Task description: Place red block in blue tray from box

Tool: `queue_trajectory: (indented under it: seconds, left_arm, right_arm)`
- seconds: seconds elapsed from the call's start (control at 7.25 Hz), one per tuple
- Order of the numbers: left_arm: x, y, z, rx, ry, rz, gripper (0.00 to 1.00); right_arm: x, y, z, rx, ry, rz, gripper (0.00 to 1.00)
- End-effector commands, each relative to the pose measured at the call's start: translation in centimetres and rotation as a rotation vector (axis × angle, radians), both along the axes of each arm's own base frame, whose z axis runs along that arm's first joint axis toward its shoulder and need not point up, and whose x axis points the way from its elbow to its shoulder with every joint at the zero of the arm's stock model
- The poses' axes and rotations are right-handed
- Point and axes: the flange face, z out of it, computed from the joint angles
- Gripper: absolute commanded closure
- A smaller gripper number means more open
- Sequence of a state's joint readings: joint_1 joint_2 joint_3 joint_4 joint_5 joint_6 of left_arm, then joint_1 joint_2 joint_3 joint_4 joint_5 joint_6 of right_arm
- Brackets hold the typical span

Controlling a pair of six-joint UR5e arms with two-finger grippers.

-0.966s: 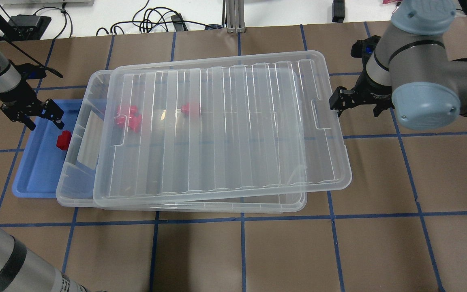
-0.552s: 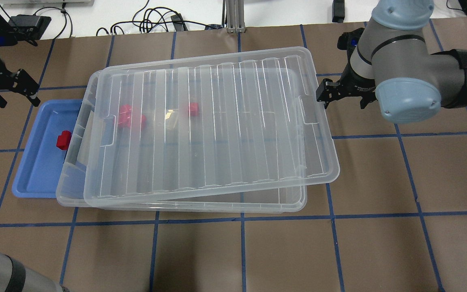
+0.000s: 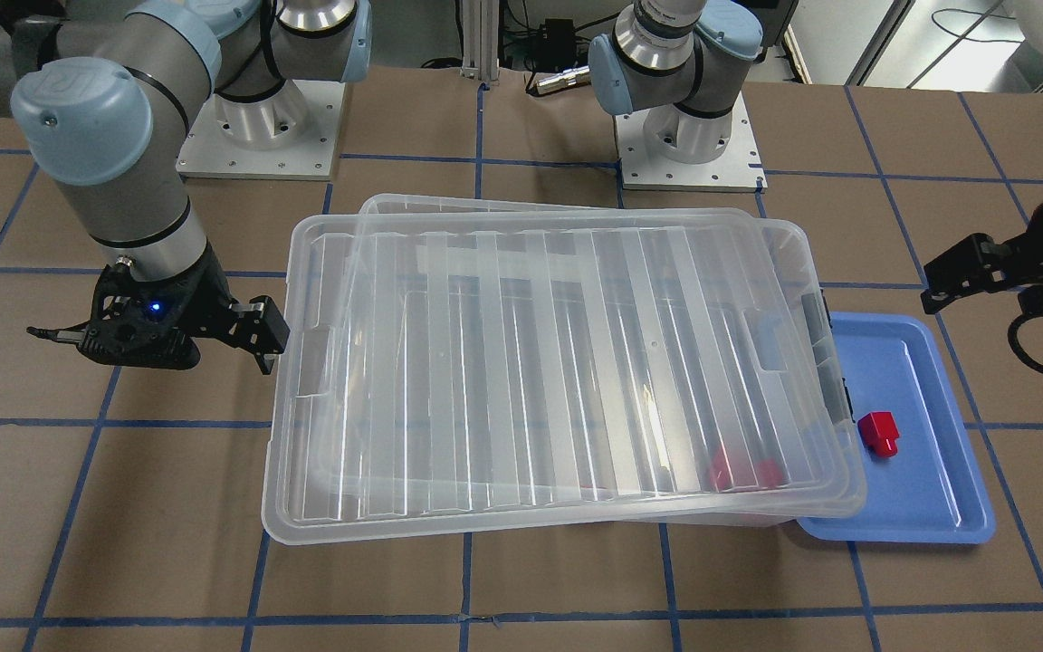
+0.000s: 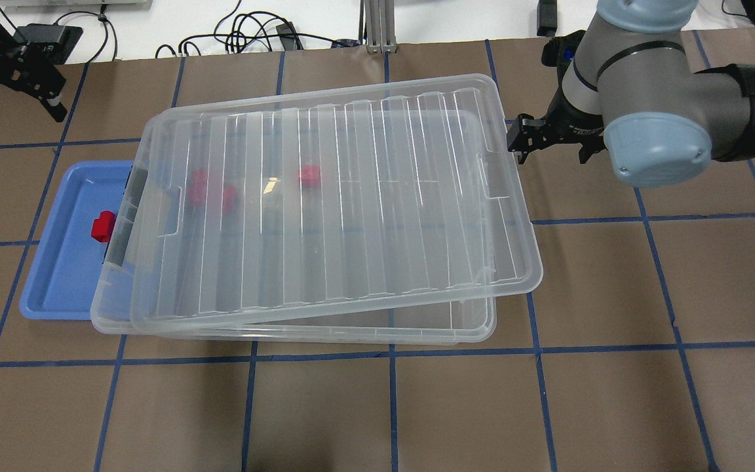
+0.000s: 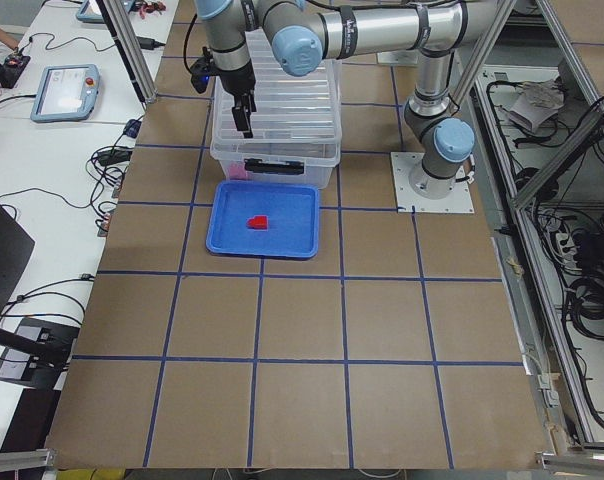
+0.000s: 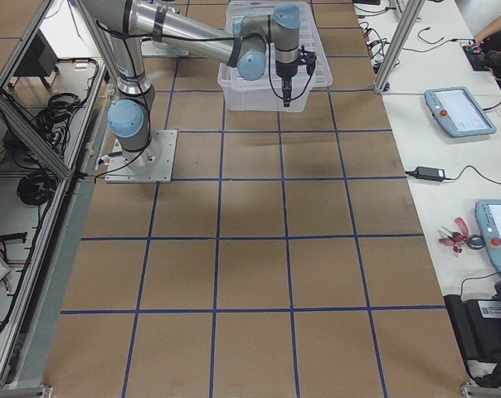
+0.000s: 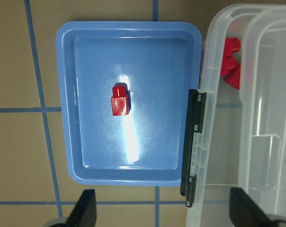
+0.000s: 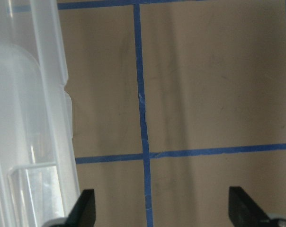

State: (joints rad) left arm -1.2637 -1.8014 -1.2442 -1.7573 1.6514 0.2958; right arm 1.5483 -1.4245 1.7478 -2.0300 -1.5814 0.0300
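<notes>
The red block (image 4: 103, 226) lies in the blue tray (image 4: 56, 275), which stands against the left end of the clear box (image 4: 299, 333). It also shows in the left wrist view (image 7: 120, 100) and the front view (image 3: 878, 432). The ribbed lid (image 4: 331, 210) lies askew on the box. Other red blocks (image 4: 210, 194) show through it inside. My left gripper (image 4: 20, 105) is open and empty, high beyond the tray. My right gripper (image 4: 551, 141) is open at the lid's right edge, and its left finger (image 8: 84, 210) sits beside the lid rim (image 8: 48, 94).
The box's dark latch (image 7: 194, 142) faces the tray. A lone red block (image 4: 310, 176) lies farther in under the lid. Cables and a black device (image 4: 40, 34) lie beyond the table's far edge. Brown table paper with blue tape lines surrounds everything.
The lid has slid left over the box, with my right gripper following at its right edge. My left gripper has drawn away from the tray toward the far left corner.
</notes>
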Motion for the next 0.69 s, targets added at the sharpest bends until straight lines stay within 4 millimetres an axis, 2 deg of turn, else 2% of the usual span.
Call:
queue_trajectory:
  seconds: [0.0, 0.14, 0.28, 0.41, 0.55]
  left_arm:
    - [-8.3, 1.3, 1.7, -0.035, -0.025, 0.078, 0.00]
    - [-12.8, 2.3, 2.0, -0.045, -0.027, 0.044, 0.00]
    - [-15.7, 3.2, 2.1, -0.058, -0.038, 0.051, 0.00]
    - [-17.5, 4.2, 2.6, -0.070, -0.033, 0.041, 0.00]
    - [-18.6, 4.8, 1.8, -0.061, -0.034, 0.024, 0.00]
  right_arm:
    - [0.1, 0.4, 8.0, 0.001, -0.003, 0.002, 0.00]
    - [0.1, 1.3, 12.3, 0.048, -0.006, -0.007, 0.00]
    - [0.2, 2.1, 15.4, 0.071, -0.009, -0.011, 0.00]
    - [0.1, 2.5, 16.7, 0.096, 0.000, -0.014, 0.00]
    - [0.0, 2.6, 16.4, 0.107, 0.003, -0.009, 0.00]
